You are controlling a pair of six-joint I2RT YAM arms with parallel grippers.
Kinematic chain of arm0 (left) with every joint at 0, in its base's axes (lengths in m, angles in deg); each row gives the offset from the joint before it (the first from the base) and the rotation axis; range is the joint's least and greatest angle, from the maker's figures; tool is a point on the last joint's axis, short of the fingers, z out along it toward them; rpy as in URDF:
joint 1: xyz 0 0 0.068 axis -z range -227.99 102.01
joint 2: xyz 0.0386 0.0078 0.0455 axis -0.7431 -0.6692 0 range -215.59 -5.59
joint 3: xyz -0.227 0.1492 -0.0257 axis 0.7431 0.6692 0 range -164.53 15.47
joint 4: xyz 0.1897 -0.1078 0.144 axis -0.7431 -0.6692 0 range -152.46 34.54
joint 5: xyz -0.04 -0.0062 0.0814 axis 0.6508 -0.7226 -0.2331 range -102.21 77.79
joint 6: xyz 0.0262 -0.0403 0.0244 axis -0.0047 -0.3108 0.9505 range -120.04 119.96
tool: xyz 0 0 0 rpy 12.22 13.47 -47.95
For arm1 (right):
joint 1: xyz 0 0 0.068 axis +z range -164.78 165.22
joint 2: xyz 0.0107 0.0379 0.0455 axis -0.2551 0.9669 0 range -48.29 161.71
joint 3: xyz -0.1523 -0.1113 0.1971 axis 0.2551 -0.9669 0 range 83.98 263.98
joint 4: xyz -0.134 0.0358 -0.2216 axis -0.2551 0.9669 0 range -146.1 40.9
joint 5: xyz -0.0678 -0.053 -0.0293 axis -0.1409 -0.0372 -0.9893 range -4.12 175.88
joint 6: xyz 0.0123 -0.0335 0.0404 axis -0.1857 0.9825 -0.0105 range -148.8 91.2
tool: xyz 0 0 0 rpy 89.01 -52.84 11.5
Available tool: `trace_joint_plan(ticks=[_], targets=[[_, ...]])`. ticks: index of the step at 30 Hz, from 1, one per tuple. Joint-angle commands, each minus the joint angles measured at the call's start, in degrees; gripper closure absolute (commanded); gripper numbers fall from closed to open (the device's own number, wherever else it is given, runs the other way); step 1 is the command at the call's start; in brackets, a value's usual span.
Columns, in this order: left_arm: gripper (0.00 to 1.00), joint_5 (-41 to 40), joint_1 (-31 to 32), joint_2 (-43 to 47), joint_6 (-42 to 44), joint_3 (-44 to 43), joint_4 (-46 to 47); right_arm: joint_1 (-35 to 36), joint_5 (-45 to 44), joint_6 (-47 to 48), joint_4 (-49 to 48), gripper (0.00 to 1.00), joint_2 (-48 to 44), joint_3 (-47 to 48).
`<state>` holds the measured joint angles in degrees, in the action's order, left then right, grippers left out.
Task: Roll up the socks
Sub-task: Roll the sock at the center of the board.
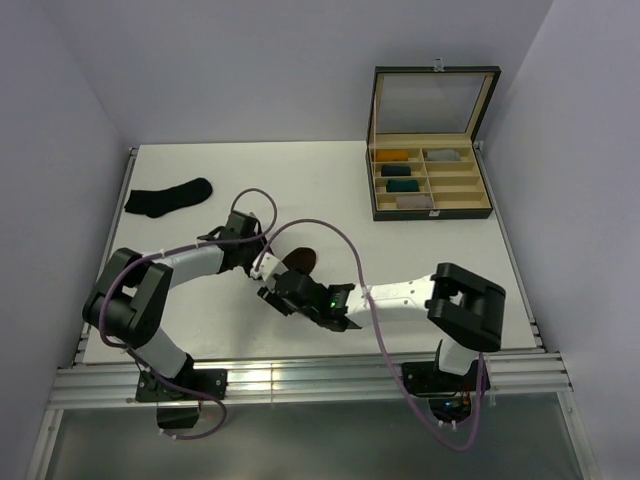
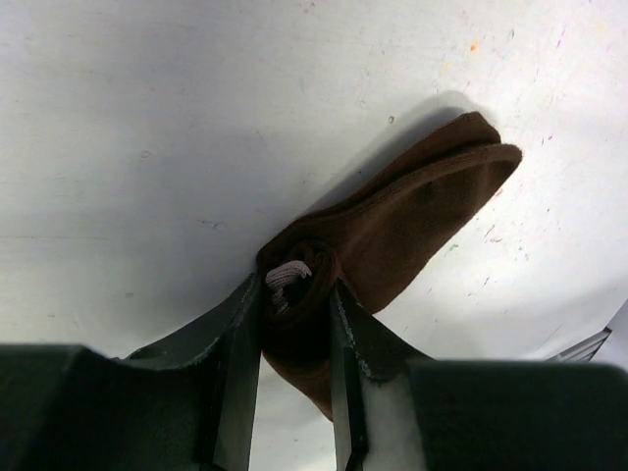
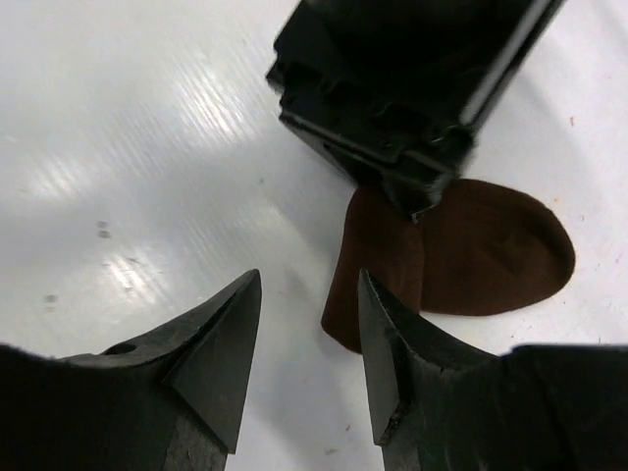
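Note:
The dark brown sock (image 1: 300,261) lies near the middle of the table. Its cuff end is rolled up, with pale stripes showing. My left gripper (image 2: 294,287) is shut on that rolled end, and the toe (image 2: 432,206) stretches flat away from it. In the top view the left gripper (image 1: 265,268) sits at the sock's left end. My right gripper (image 3: 309,283) stands open just beside the sock (image 3: 491,250) with nothing between its fingers; from above it (image 1: 272,296) is just in front of the left one. The plain black sock (image 1: 166,197) lies flat at the far left.
An open wooden box (image 1: 432,208) with a raised lid stands at the back right, its compartments holding mustard, teal and grey rolled bundles. In the right wrist view the left gripper's black body (image 3: 412,88) hangs close above the sock.

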<state>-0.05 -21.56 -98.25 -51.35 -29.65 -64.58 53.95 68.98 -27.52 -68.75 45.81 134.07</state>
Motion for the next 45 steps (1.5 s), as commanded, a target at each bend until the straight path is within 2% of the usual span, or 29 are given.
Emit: trace_joint_plan(ticks=[1,11,25,28,31,32,35,36,38,39,42,45], targets=[[0.91,0.4,0.3,-2.4,4.2,-0.1,-8.4,1.1,-7.9,3.4,-2.7,0.49,4.1,2.6],[0.91,1.4,0.3,-3.4,6.2,-1.4,-9.9,1.0,-14.8,4.9,-1.5,0.44,10.4,4.0],[0.92,2.6,0.3,-4.9,8.2,-3.0,-11.2,-3.8,-7.2,1.7,3.9,0.43,13.9,4.1],[0.92,2.7,0.3,-4.7,8.5,-3.1,-11.0,-5.2,-3.0,1.6,5.2,0.54,14.1,4.1],[0.91,3.0,0.3,-4.4,8.7,-3.4,-10.7,-6.8,4.6,1.4,6.7,0.74,13.3,4.1],[0.89,3.1,0.3,-4.1,8.6,-3.4,-10.0,-7.6,7.0,1.1,7.2,0.86,13.1,4.5],[0.75,2.6,0.3,-2.0,7.6,-2.6,-8.2,-10.9,16.6,-0.4,9.8,0.99,12.2,5.5],[0.69,2.3,0.3,-1.3,7.2,-2.2,-7.8,-11.9,23.5,-0.7,11.3,1.0,12.0,5.9],[0.61,0.6,0.3,1.2,6.0,-1.8,-6.6,-15.4,28.2,-1.2,13.9,1.0,11.5,6.9],[0.53,0.0,0.3,2.0,5.6,-1.3,-6.1,-16.4,33.1,-2.9,15.1,1.0,11.6,7.5],[0.37,-2.4,0.0,5.7,3.6,0.1,-4.3,-19.7,38.8,-3.3,19.2,1.0,12.7,9.9],[0.25,-5.0,-0.5,9.8,1.0,2.5,-2.3,-22.3,46.3,-4.7,21.5,1.0,14.7,12.1]])
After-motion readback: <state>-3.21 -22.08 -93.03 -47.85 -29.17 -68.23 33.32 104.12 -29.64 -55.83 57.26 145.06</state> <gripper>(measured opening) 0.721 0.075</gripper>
